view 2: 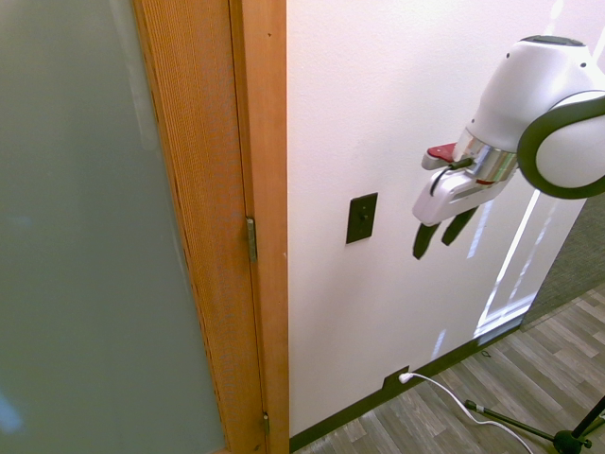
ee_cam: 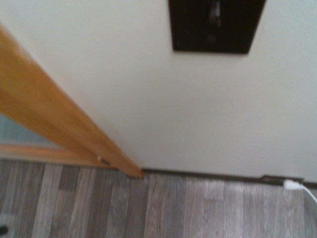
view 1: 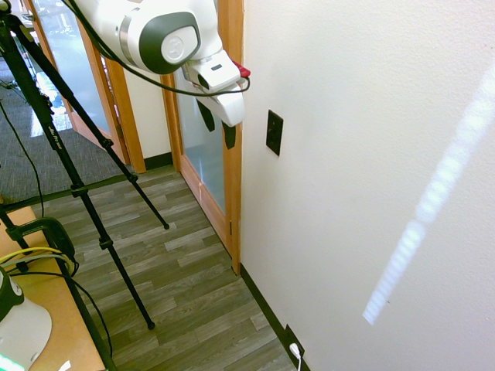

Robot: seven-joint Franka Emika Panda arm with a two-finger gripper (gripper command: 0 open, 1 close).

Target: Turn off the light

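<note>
The light itself is out of view; only its switch shows, a small flat black upright plate [view 1: 274, 132] on the white wall, just right of the wooden door frame. The same switch plate [view 2: 361, 218] appears in the second exterior view and, blurred, as a dark plate [ee_cam: 215, 25] in the wrist view. My gripper [view 1: 218, 126] hangs in the air in front of the wall, tilted toward it and a short way from the plate without touching it. In the second exterior view the gripper [view 2: 441, 235] is to the right of the switch. Its two black fingers stand open with nothing between them.
An orange wooden door frame [view 1: 232, 193] with frosted glass borders the wall beside the switch. Low on the baseboard a black outlet holds a white plug [view 2: 405, 378], whose cord trails over the wood-look floor. A pale dashed streak of brightness [view 1: 433, 201] crosses the wall.
</note>
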